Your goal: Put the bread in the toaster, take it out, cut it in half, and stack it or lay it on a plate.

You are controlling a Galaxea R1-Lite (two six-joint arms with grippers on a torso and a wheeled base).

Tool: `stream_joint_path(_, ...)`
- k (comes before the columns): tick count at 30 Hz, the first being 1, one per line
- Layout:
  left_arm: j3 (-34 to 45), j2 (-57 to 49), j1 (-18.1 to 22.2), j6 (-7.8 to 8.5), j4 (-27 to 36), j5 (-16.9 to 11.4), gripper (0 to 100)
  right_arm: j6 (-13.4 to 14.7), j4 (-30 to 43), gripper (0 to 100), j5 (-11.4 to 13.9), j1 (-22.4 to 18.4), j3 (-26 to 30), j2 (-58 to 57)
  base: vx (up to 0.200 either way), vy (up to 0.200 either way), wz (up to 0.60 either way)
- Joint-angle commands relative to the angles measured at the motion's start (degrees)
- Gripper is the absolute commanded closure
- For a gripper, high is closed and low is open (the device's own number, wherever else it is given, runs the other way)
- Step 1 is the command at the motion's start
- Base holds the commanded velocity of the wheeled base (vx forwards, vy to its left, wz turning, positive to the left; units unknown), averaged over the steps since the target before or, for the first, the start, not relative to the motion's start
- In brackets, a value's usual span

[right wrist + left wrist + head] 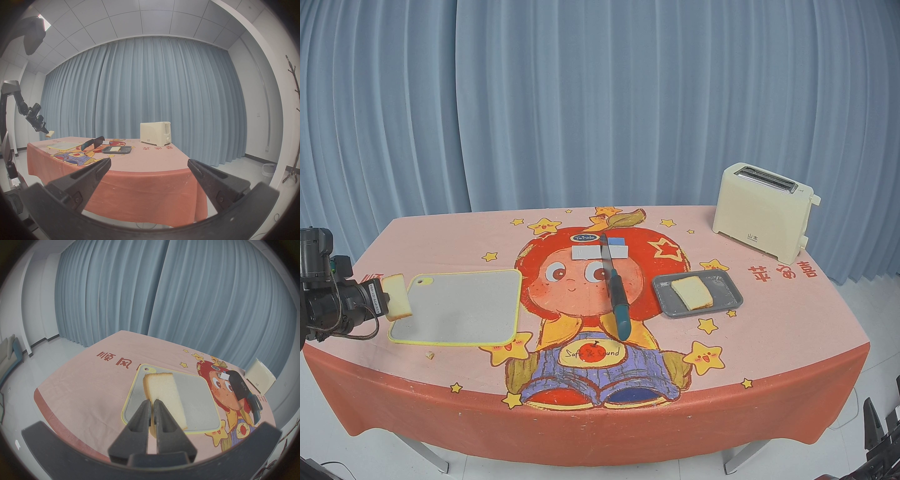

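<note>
My left gripper [382, 299] sits at the far left edge of the head view, fingers pressed onto a bread slice [397, 297] across its thickness. The slice hangs in the air just over the left end of the cutting board [456, 307], by the board's hanging hole. It stands on edge, a little tilted. In the left wrist view its length runs straight out ahead of my fingertips [146, 405], over the board.

The board lies flat at lower left of centre, with a small crumb [429, 355] on the tablecloth [775, 325] below it. In the middle of the head view a knife [615, 289] lies between the board and the grey plate [725, 299]. Its long axis runs nearly up and down the frame. The teal handle is at the lower end and the blade is propped on a white block [589, 252] at the upper end. A second slice [692, 292] lies flat on the plate, right of centre. The toaster [762, 212] stands at upper right, slots facing up, well apart from my held slice.

My right gripper [148, 163] is spread wide, holding nothing, below the table's edge at the lower right corner.
</note>
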Motion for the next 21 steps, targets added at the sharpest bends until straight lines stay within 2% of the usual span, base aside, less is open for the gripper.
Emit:
stream_joint_path(1, 0.0, 0.0, 0.0, -0.02, 0.0, 0.0, 100, 0.0, 0.0, 0, 0.0, 0.0, 1.0, -0.5, 0.000, 0.000, 0.00)
stream_joint_path(8, 0.1, 0.0, 0.1, -0.02, 0.1, 0.2, 100, 0.0, 0.0, 0, 0.0, 0.0, 1.0, -0.4, 0.000, 0.000, 0.00)
stream_joint_path(12, 0.2, 0.0, 0.7, -0.10, 0.0, 1.4, 100, 0.0, 0.0, 0, 0.0, 0.0, 1.0, -0.4, 0.000, -0.200, 0.00)
stream_joint_path(21, 0.2, 0.1, 0.7, 0.07, -0.1, 1.4, 100, 0.0, 0.0, 0, 0.0, 0.0, 1.0, -0.4, 0.000, -0.200, 0.00)
